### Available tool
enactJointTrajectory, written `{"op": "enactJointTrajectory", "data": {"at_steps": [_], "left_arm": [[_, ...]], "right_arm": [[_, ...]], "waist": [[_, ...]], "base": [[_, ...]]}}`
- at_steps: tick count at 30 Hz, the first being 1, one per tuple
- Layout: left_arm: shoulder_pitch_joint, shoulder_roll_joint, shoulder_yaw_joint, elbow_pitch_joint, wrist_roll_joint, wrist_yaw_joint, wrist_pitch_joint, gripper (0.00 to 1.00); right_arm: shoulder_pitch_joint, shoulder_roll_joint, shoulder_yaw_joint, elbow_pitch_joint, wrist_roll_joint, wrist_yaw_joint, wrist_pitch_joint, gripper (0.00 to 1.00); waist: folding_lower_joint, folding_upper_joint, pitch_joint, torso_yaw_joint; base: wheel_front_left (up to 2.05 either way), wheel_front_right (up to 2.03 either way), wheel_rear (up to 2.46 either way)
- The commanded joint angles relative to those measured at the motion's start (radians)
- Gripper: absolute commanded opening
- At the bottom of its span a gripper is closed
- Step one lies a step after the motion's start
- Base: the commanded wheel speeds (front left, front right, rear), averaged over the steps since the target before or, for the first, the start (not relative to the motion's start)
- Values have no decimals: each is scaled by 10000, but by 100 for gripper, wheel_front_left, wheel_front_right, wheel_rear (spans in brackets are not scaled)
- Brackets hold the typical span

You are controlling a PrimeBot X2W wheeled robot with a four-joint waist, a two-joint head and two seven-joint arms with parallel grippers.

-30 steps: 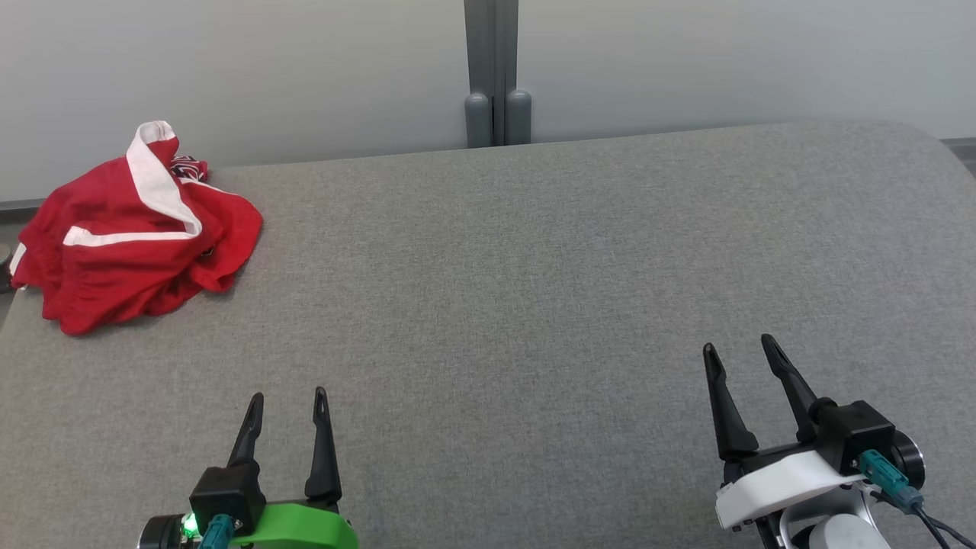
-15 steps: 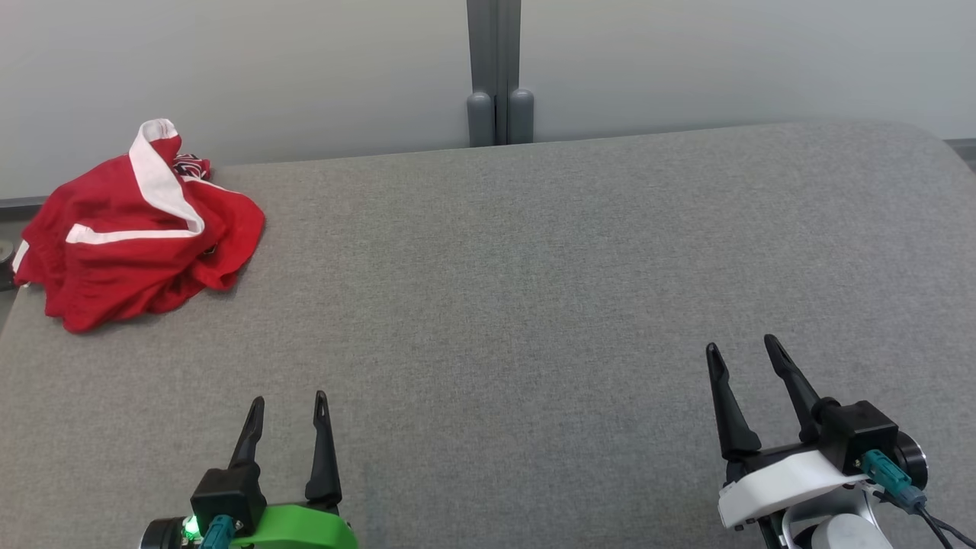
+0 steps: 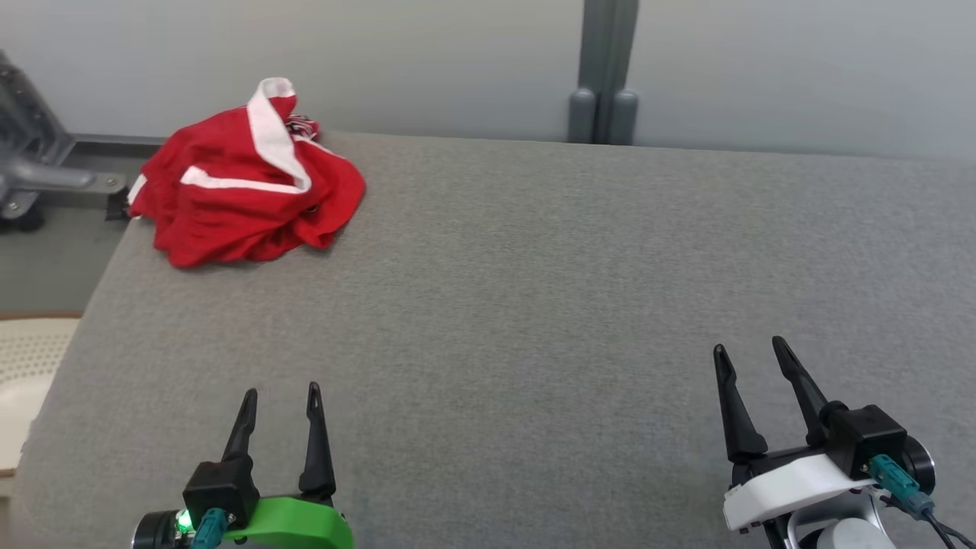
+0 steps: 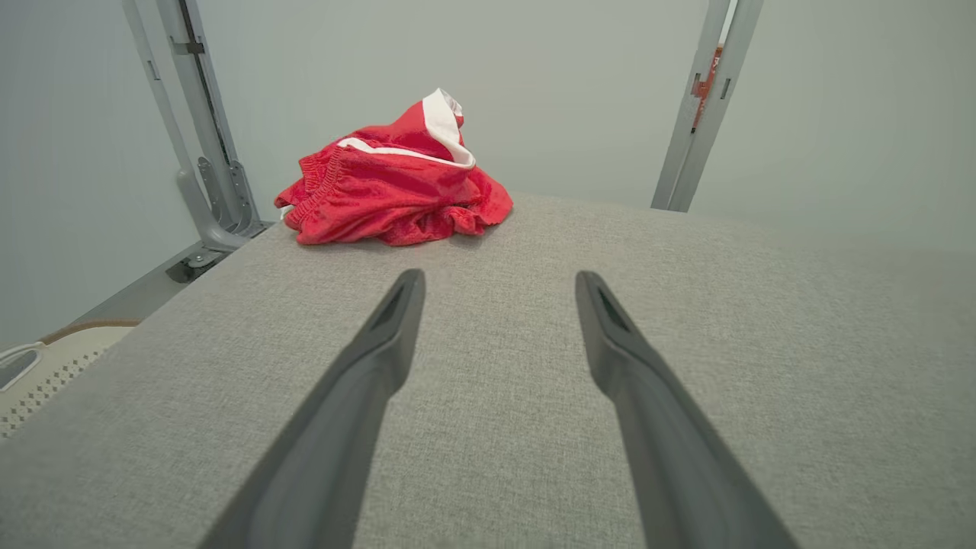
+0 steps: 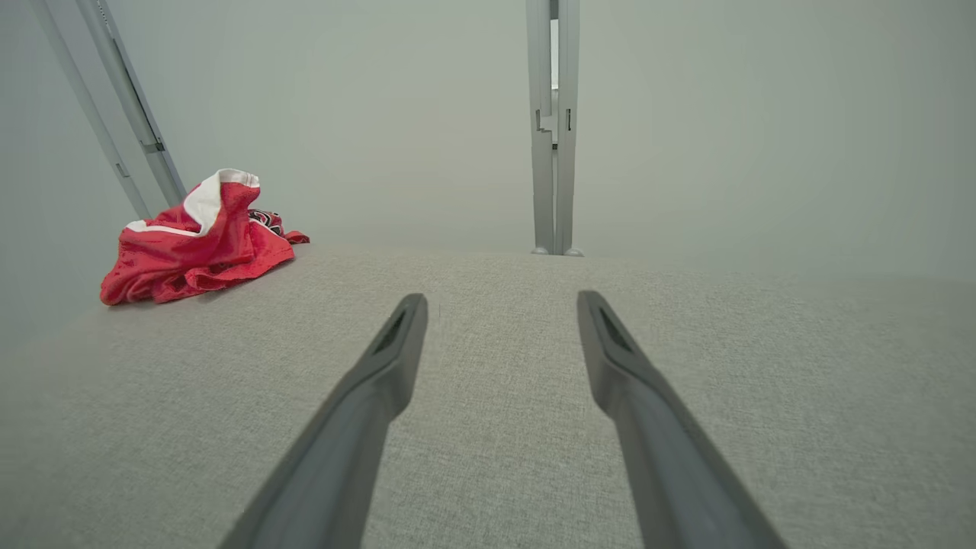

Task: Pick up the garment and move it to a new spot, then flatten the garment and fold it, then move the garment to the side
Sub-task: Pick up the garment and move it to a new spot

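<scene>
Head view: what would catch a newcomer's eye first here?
The red garment with white stripes, crumpled in a heap at the far left corner of the grey table. Next, the left tool on its green mount and the right tool on its white mount, both open at the near edge, well apart from the cloth.

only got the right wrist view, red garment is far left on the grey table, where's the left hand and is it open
Observer: The left hand hangs over the near part of the table, open and empty, well short of the garment.
Operator: anything beside the table on that side
Observer: Yes, a pale perforated object sits lower than the table top, just past its left edge.
Operator: what does the left wrist view show of the garment
Observer: Its gathered elastic waistband, running down the heap's left side in that view.
</scene>
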Motion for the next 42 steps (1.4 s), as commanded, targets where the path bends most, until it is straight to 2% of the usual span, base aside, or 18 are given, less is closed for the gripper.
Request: {"op": "enactJointTrajectory", "data": {"at_steps": [1, 6, 12, 25, 31, 37, 42], "left_arm": [[-68, 60, 77, -16, 56, 14, -7, 100], [98, 57, 204, -4, 92, -44, -7, 100], [266, 58, 416, -56, 155, -65, -7, 100], [535, 54, 735, -430, 141, -13, -7, 100], [317, 119, 887, -354, 189, -216, -7, 100], [-1536, 803, 1648, -866, 295, -461, -7, 100], [-3974, 1825, 1876, -799, 699, -750, 24, 100]], "right_arm": [[-21, -30, 20, 1, 1, 1, -32, 100], [26, -28, 178, 80, 74, 1, -32, 100], [-6, -27, 469, 163, 151, 1, -32, 100], [-188, -33, 868, 290, 164, -3, -32, 100], [8, -31, 598, 51, -22, -3, -32, 100], [-587, -37, 452, -511, -608, -3, -32, 100], [-1291, -44, 395, -916, -1253, -3, -32, 100]], "waist": [[0, 0, 15, 1419], [0, 0, -117, 2530], [0, 0, -262, 3221], [0, 0, -191, 3271], [0, 0, 125, 3259], [0, 0, 1499, 2794], [0, 0, 2757, 2256]], "base": [[0, 0, 0], [0, 0, 0], [0, 0, 0], [0, 0, 0], [0, 0, 0], [0, 0, 0], [0, 0, 0]]}}
